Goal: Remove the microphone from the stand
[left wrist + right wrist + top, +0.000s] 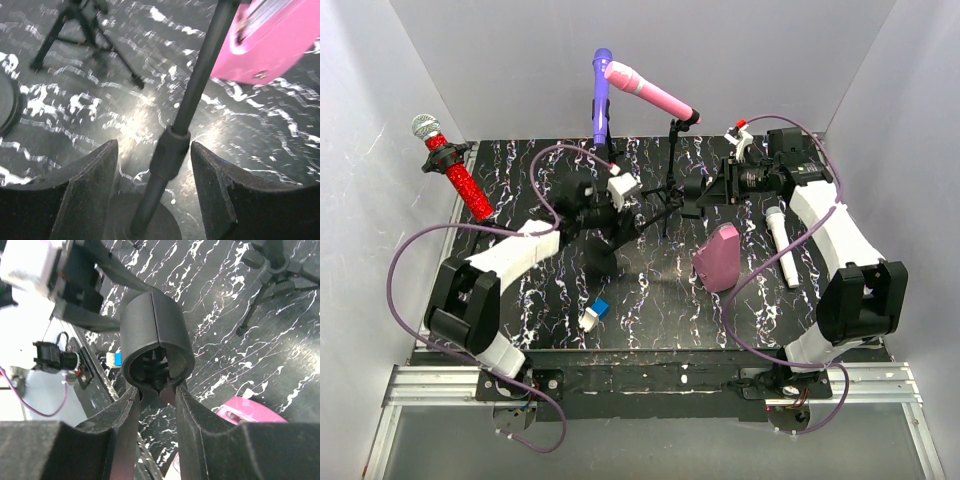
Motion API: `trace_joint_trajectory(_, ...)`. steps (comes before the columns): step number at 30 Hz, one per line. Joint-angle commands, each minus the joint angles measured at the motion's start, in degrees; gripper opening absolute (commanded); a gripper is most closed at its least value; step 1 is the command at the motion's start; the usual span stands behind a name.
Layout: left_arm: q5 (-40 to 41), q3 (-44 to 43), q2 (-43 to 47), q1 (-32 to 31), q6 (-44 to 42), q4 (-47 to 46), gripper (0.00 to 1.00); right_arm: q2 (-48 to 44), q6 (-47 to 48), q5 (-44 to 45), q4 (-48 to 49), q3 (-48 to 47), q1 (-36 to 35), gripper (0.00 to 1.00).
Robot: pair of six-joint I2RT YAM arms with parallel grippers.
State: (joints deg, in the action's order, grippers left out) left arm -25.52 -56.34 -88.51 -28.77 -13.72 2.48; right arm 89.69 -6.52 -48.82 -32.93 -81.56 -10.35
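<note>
L gripper point(154, 145) open, fingers either side of stand pole point(200, 75), not touching; pole foot cut off at frame edge. R gripper point(156, 390) clamped on black mic clip point(156, 335), clip empty, inside hard to read. White mic point(782, 245) flat on table point(650, 300), right side. Pink case point(280, 40) cropped, blurry.

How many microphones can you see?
4: red microphone far left, purple microphone and pink microphone at the back, white microphone lying on the right. Others may be hidden.
</note>
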Motion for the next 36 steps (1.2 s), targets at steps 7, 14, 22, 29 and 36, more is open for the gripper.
trace_joint_trajectory(7, -40.22, -21.71, -15.9, 5.84, -19.68, 37.6, 0.45, -6.98, 22.52, -6.38, 0.33, 2.02, -2.48, 0.01)
trace_joint_trajectory(14, -38.3, -22.85, -16.52, 5.75, -25.56, 39.35, 0.2, -8.57, 22.08, -5.33, 0.41, 3.25, -2.75, 0.01)
trace_joint_trajectory(22, 18.87, 4.81, 7.72, -8.88, -7.34, -15.35, 0.0, -6.72, -3.47, 3.89, -1.52, 0.08, -2.75, 0.01)
trace_joint_trajectory(29, 32.55, 2.02, 4.05, -12.97, -3.7, -10.13, 0.0, -5.93, -7.81, 4.43, -1.88, 1.49, -2.75, 0.01)
trace_joint_trajectory(36, -10.56, -3.77, 0.54, -1.03, 4.13, 1.54, 0.53, -7.15, 6.32, -2.94, -0.82, 2.1, -2.57, 0.01)
